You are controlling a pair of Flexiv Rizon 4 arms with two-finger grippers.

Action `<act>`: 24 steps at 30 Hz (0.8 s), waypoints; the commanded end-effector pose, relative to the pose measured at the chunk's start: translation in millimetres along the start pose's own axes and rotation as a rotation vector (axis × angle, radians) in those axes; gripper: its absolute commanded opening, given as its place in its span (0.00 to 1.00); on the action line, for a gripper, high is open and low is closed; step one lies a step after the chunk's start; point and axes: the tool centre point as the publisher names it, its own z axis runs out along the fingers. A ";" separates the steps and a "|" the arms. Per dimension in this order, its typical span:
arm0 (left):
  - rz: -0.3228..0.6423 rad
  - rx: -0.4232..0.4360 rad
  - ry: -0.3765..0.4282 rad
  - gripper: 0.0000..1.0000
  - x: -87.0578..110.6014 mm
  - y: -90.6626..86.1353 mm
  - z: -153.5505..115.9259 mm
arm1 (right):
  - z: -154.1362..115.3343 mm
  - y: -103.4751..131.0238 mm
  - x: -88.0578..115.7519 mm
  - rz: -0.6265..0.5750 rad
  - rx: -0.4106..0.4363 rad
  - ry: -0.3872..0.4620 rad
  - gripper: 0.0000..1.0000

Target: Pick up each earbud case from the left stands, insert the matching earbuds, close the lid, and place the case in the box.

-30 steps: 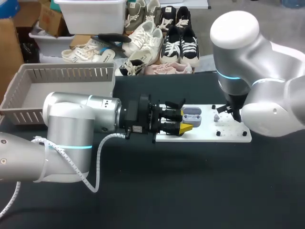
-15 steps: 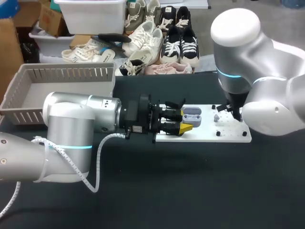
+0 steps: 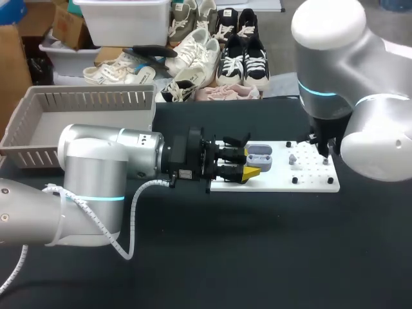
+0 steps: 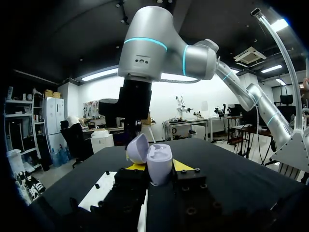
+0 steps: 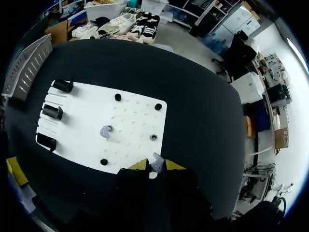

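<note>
My left gripper (image 3: 252, 165) lies level over the white board's (image 3: 308, 183) left end, shut on an open lavender earbud case (image 3: 259, 156). In the left wrist view the case (image 4: 159, 164) stands upright between the yellow tips, its lid (image 4: 137, 148) swung back. My right gripper (image 3: 324, 153) hangs over the board's right part. In the right wrist view a small grey earbud (image 5: 156, 163) sits pinched between its yellow tips. A second earbud (image 5: 105, 131) rests on the board (image 5: 130, 108), also visible from the head view as the earbud (image 3: 292, 158).
A grey slatted basket (image 3: 45, 122) stands at the table's back left. Three black stands (image 5: 52, 111) line the board's left edge, and black pegs (image 5: 158, 106) dot its right part. Black tabletop surrounds the board.
My right arm has shifted to the right over the board with the earbud in its fingers. The left arm and the case have stayed put.
</note>
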 end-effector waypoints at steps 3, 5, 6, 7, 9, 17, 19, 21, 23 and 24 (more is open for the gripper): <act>0.001 -0.005 -0.001 0.00 0.3 -0.8 0.6 | -13.0 -4.8 16.0 0.067 -0.044 0.003 0.00; 0.001 -0.005 -0.001 0.00 0.3 -0.8 0.6 | -13.8 -5.1 18.5 0.086 -0.054 0.005 0.00; 0.001 -0.005 -0.001 0.00 0.3 -0.8 0.6 | -15.1 -5.1 20.0 0.088 -0.054 0.005 0.00; 0.001 -0.005 -0.001 0.00 0.3 -0.8 0.6 | -16.6 -5.1 21.4 0.090 -0.056 0.006 0.00; 0.001 -0.005 -0.001 0.00 0.3 -0.8 0.6 | -16.6 -5.1 21.4 0.090 -0.056 0.006 0.00; 0.001 -0.005 -0.001 0.00 0.3 -0.8 0.6 | -16.6 -5.1 21.4 0.090 -0.056 0.006 0.00; 0.001 -0.005 -0.001 0.00 0.3 -0.8 0.6 | -16.6 -5.1 21.4 0.090 -0.056 0.006 0.00; 0.001 -0.005 -0.001 0.00 0.3 -0.8 0.6 | -16.6 -5.1 21.4 0.090 -0.056 0.006 0.00; 0.001 -0.005 -0.001 0.00 0.3 -0.8 0.6 | -16.6 -5.1 21.4 0.090 -0.056 0.006 0.00; 0.001 -0.005 -0.001 0.00 0.3 -0.8 0.6 | -16.6 -5.1 21.4 0.090 -0.056 0.006 0.00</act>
